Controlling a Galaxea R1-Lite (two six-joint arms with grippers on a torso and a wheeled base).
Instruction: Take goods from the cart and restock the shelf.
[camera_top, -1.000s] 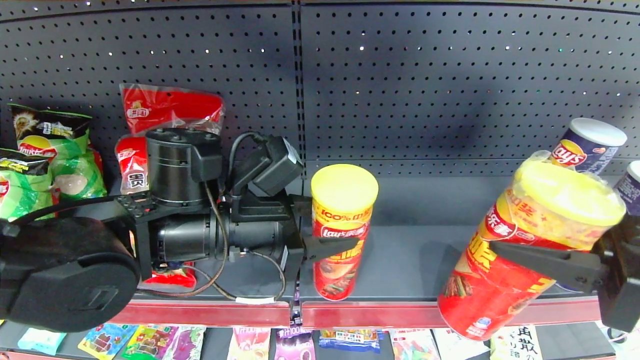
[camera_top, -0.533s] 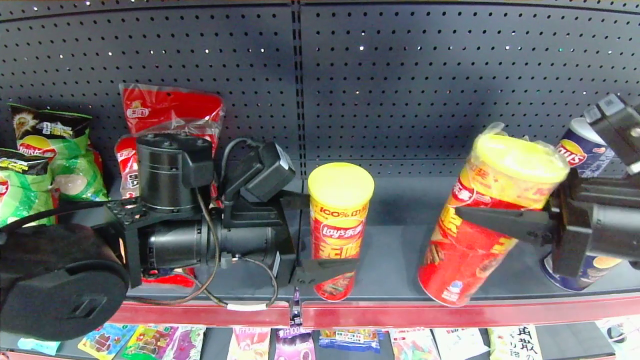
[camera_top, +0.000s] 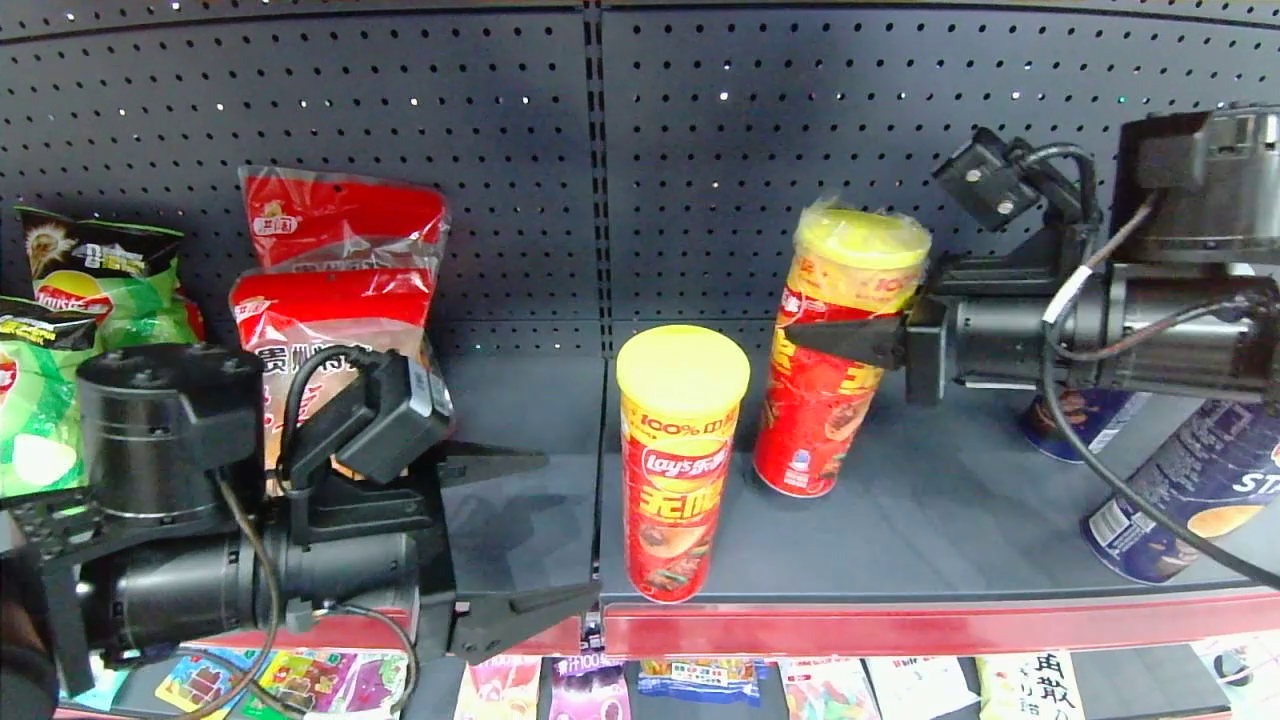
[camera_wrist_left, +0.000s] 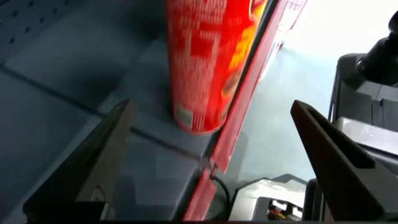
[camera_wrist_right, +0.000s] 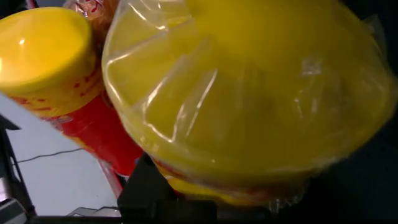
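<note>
- Left claw (camera_top: 570, 527): fingers spread wide and holding nothing. It stands left of the front can (camera_top: 680, 470) and apart from it. A second ago its fingers stood on either side of that can, so it has let go and drawn back to the left.
- Front can: upright at the front edge of the shelf (camera_top: 950, 500), yellow lid on top. Its position is unchanged across the second. Judgement: this item is placed and released.
- Right claw (camera_top: 845, 325): closed on the upper body of the wrapped can (camera_top: 835, 400), just under its film-covered yellow lid.
- Wrapped can: a second ago it hung tilted in front of the red shelf lip (camera_top: 900, 625), at the right. It has since been carried inward and leftward. It is now behind the front can and to its right, apart from it.
- Attitude: near upright, leaning slightly. The base appears to meet the shelf board, but I cannot confirm full contact.
- Neighbouring stock: blue cans (camera_top: 1190, 480) further right and red bags (camera_top: 335, 260) to the left, both apart from the wrapped can.
- Task standing: the first can is stocked and the second is still gripped and being carried to its place. Judgement: what remains is to bring it to its place, settle it flat, release it and back the claw out without nudging it.
- Risk: opening the claw while the can leans could topple it toward the front can.
</note>
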